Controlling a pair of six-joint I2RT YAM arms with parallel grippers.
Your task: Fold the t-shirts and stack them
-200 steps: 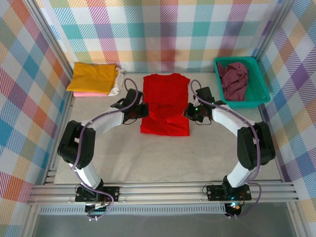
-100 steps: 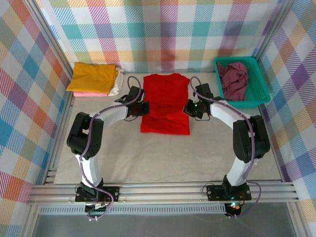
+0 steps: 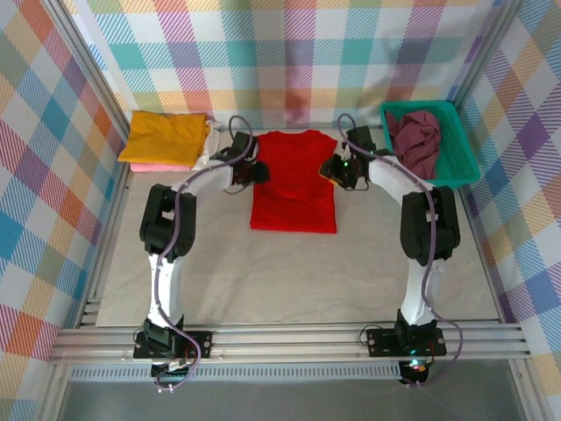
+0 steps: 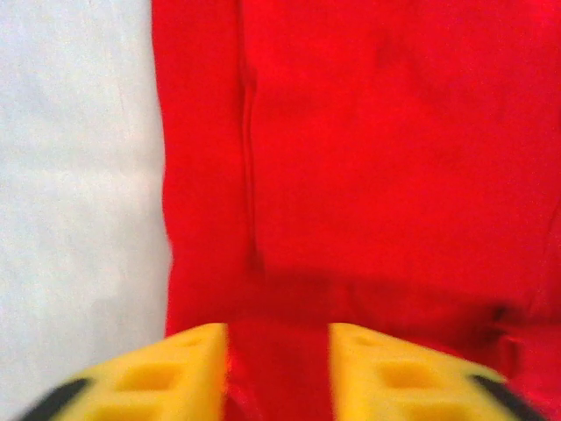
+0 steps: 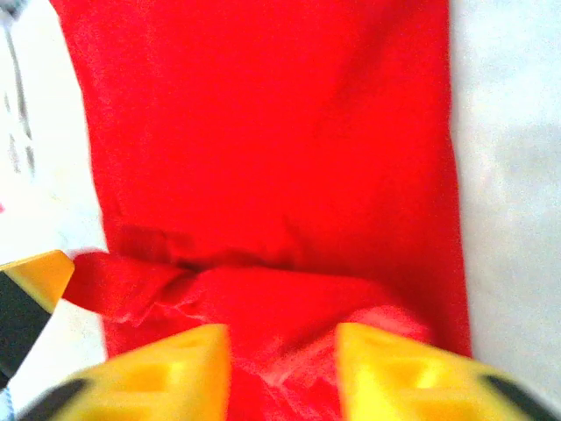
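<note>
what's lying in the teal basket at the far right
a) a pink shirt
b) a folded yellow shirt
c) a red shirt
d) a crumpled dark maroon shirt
d: the teal basket holds a crumpled dark maroon shirt, while the red shirt lies flat on the table and the yellow shirt tops the stack at the far left.

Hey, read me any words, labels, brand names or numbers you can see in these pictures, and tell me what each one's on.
None: no text can be read in any view.
The red t-shirt, the folded shirts at the far left, the teal basket and the checked walls show no print, label or number.
</note>
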